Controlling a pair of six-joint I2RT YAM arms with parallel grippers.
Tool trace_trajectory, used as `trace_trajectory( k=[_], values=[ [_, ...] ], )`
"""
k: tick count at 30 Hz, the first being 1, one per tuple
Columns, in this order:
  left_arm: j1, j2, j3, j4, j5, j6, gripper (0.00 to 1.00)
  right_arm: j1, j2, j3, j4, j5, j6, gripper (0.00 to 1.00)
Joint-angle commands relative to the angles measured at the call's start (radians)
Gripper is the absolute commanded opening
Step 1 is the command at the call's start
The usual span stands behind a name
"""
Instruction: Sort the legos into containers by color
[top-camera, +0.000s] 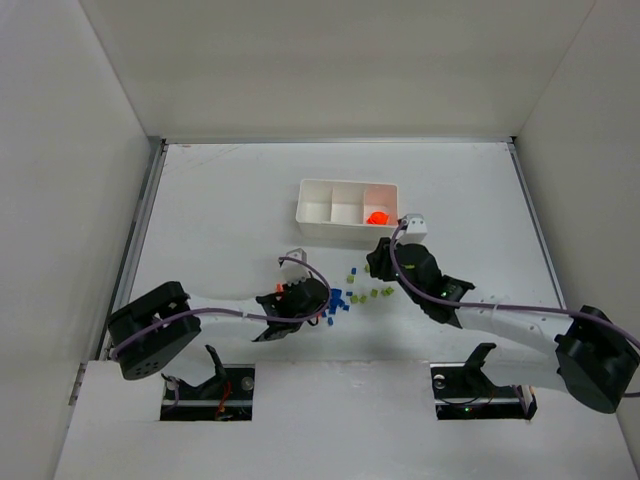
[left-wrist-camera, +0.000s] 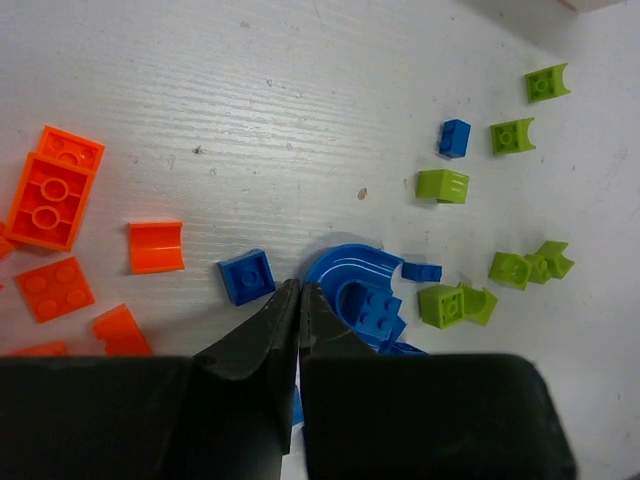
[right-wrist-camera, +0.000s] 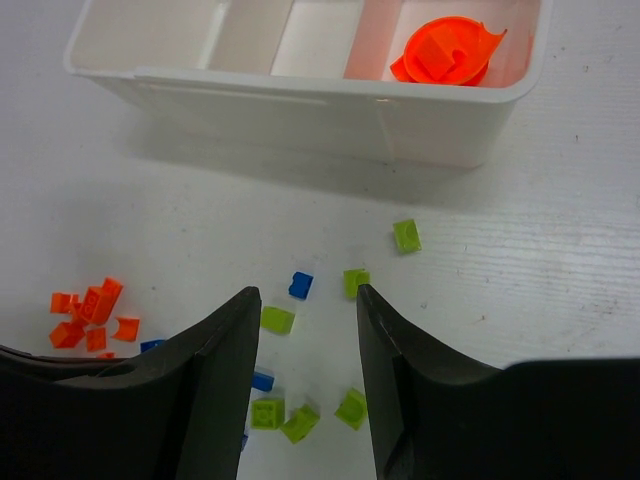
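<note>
The white tray (top-camera: 330, 228) stands mid-table with three compartments; its right one holds an orange curved piece (right-wrist-camera: 448, 52), the other two look empty. My left gripper (left-wrist-camera: 300, 286) is shut on the edge of a blue arch piece, tips down on the table beside a small blue plate (left-wrist-camera: 246, 275). Orange bricks (left-wrist-camera: 48, 190) lie to its left, yellow-green bricks (left-wrist-camera: 442, 186) to its right. My right gripper (right-wrist-camera: 306, 294) is open and empty, above a blue brick (right-wrist-camera: 300, 285) and several green bricks (right-wrist-camera: 277, 320), just in front of the tray.
White walls enclose the table on three sides. The loose bricks lie in a band between the two grippers (top-camera: 345, 295) in the top view. The left arm (top-camera: 150, 330) and right arm (top-camera: 590, 355) reach in from the near edge.
</note>
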Motion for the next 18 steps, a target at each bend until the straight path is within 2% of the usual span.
trace_trajectory(
  k=[1, 10, 18],
  values=[
    [-0.018, -0.082, 0.037, -0.037, -0.092, 0.013, 0.0, 0.013, -0.035, -0.013, 0.05, -0.004, 0.016, 0.49],
    [0.001, -0.225, 0.078, -0.087, -0.122, 0.087, 0.0, 0.062, -0.035, -0.037, 0.012, -0.004, 0.048, 0.49],
    [0.129, -0.259, 0.16, -0.015, -0.108, 0.222, 0.0, 0.082, -0.04, -0.045, -0.019, 0.002, 0.09, 0.46]
  ],
)
